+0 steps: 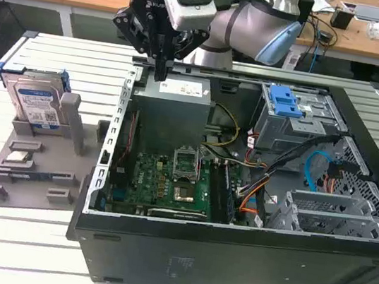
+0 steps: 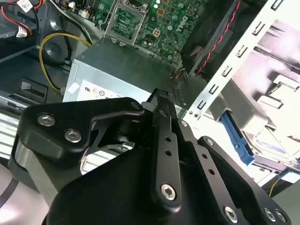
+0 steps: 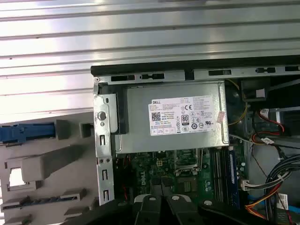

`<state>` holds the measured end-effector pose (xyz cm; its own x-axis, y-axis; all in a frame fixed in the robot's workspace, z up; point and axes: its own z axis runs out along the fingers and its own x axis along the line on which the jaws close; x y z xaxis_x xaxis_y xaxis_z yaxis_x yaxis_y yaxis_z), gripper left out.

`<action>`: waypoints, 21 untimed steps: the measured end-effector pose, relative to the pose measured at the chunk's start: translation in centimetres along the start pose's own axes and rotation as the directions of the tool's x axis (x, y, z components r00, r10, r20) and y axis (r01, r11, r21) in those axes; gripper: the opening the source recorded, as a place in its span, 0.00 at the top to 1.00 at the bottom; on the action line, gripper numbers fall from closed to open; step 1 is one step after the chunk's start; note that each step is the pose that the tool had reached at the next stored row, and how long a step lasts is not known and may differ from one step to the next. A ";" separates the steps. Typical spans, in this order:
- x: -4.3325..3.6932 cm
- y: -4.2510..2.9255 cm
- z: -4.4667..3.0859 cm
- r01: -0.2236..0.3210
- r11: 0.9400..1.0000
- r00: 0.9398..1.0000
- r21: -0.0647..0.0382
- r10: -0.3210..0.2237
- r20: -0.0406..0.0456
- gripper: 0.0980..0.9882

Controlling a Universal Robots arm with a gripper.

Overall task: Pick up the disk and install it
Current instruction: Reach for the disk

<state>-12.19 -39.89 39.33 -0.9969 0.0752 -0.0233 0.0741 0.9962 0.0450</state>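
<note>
Exterior view, gripper point(image 1: 160, 73) jaws pressed together, empty, above power supply point(image 1: 183, 90), disk point(image 1: 36, 101) apart

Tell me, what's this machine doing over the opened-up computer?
The black pincer of a grey robot arm hangs above the grey metal power supply box at the edge of an open black computer case. The flat silver hard disk in its bright blue plastic frame stands upright in a grey plastic holder on the exterior view's left, apart from the pincer and not yet picked up.
</note>
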 end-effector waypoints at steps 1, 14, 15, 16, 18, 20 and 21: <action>0.28 -0.02 0.00 0.000 1.000 1.000 0.000 0.000 0.000 0.99; 2.42 -0.18 -0.06 0.000 1.000 1.000 0.000 0.000 0.000 0.99; 2.84 -0.21 -0.07 0.000 1.000 1.000 0.000 0.000 0.000 0.99; 3.03 -0.23 -0.08 0.000 1.000 1.000 0.000 0.000 0.000 0.99; 3.67 -0.27 -0.09 0.000 1.000 1.000 0.000 0.000 0.000 0.99; 3.96 -0.29 -0.10 0.000 1.000 1.000 0.000 0.000 0.000 0.99; 4.18 -0.31 -0.11 0.000 1.000 1.000 0.000 0.000 0.000 0.99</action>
<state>-16.38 -39.88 39.33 -0.9969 0.0753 -0.0233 0.0742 0.9962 0.0450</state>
